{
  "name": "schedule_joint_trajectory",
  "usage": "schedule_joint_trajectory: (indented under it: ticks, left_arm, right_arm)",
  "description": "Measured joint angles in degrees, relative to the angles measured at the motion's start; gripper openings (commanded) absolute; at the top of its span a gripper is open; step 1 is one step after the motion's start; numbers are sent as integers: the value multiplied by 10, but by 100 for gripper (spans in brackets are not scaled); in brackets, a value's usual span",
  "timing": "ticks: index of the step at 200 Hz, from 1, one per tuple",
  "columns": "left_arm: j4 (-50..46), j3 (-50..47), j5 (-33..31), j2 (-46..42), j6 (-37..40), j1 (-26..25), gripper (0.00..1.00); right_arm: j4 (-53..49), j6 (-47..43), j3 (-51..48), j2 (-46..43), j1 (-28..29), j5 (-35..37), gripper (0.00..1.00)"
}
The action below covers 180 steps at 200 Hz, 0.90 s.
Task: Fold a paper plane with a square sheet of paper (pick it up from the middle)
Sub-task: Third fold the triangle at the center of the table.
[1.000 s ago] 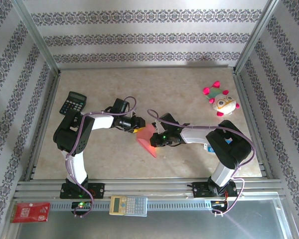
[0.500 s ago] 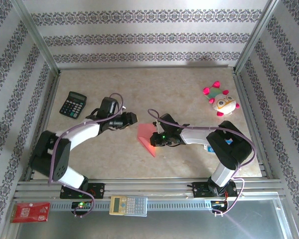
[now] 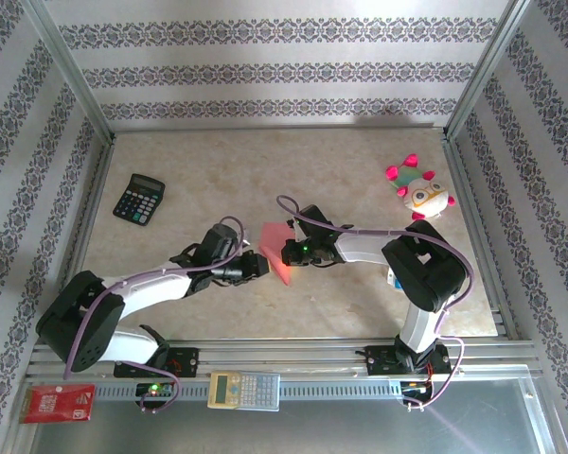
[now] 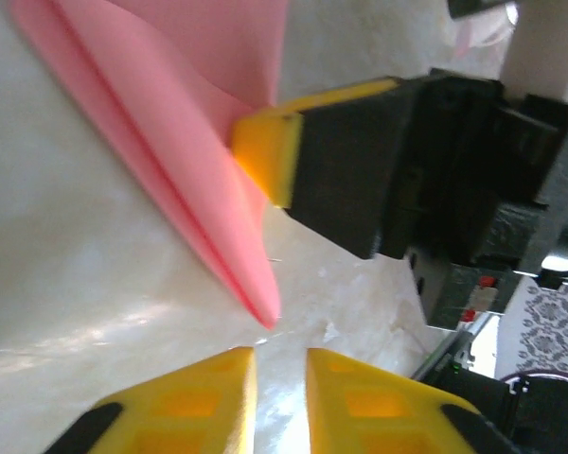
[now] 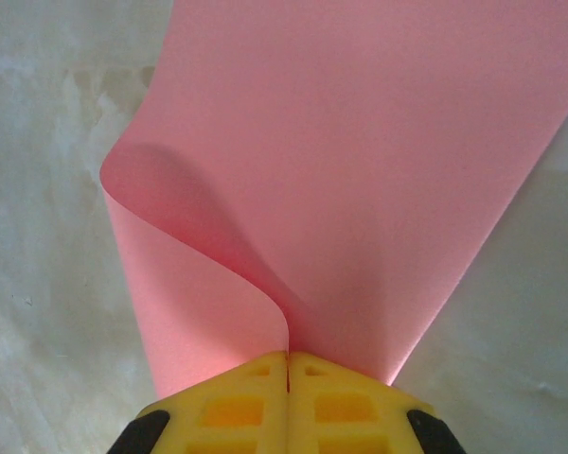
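From above, the folded pink paper sheet [image 3: 274, 240] lies mid-tabletop [image 3: 360, 161], its long axis running far to near and its point aimed at the near edge. The right gripper [image 3: 286, 253] sits on its right side and the left gripper [image 3: 261, 269] is just left of the point. Half a second ago the left gripper was farther back, by the sheet's far corner.

In the left wrist view, the point ends just ahead of the left jaws, which are narrower than before and hold nothing.

In the right wrist view, the right jaws are closed on the sheet's curled layers.
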Motion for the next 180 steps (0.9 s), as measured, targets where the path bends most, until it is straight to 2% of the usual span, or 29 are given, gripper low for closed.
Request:
schedule_joint_trajectory:
  ticks: [63,97,180]
  left_arm:
    - [119,1,0,103,-37,-48,6]
    - [154,8,3,145,-51,-53,6]
    - [178,21,4,178,-56,-55,7]
  right_arm:
    - [0,0,0,0,0,0,0]
    - [0,0,0,0,0,0,0]
    - [0,0,0,0,0,0,0]
